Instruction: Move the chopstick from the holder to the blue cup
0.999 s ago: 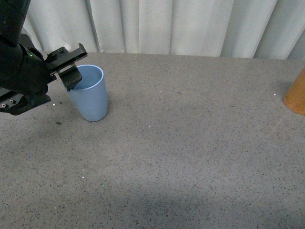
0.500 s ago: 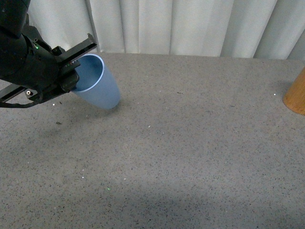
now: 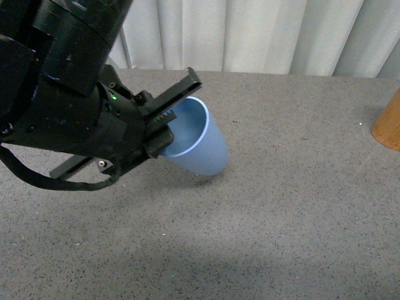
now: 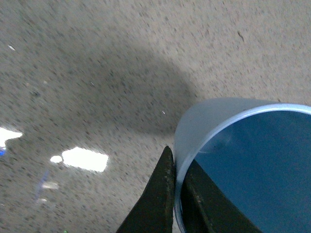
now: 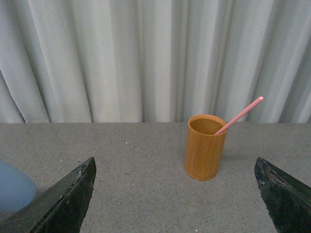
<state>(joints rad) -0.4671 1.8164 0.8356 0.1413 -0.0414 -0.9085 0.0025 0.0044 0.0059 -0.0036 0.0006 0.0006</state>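
**A:** Entry one, blue cup (image 3: 203, 150). Any change over the last second?

**B:** It stood upright at the far left of the bench (image 3: 281, 237). It now sits nearer the middle, tipped hard, with its mouth toward the left arm and its base down to the right. The left arm fills far more of the front view than before.

**A:** Left hand (image 3: 167, 134)?

**B:** Pinching the cup's rim, one finger inside the wall and one outside. The left wrist view shows this closest: the two dark fingers (image 4: 163, 194) are pressed on the pale rim, with the cup's shadow on the bench beyond it.

**A:** Entry two, chopstick?

**B:** Seen only from the right wrist. The chopstick (image 5: 240, 115) leans in the holder (image 5: 205, 148), which stands in front of the curtain (image 5: 121, 58). The front view catches just an orange edge of the holder at far right.

**A:** Right hand (image 5: 174, 165)?

**B:** Spread wide, holding nothing, well back from the holder.
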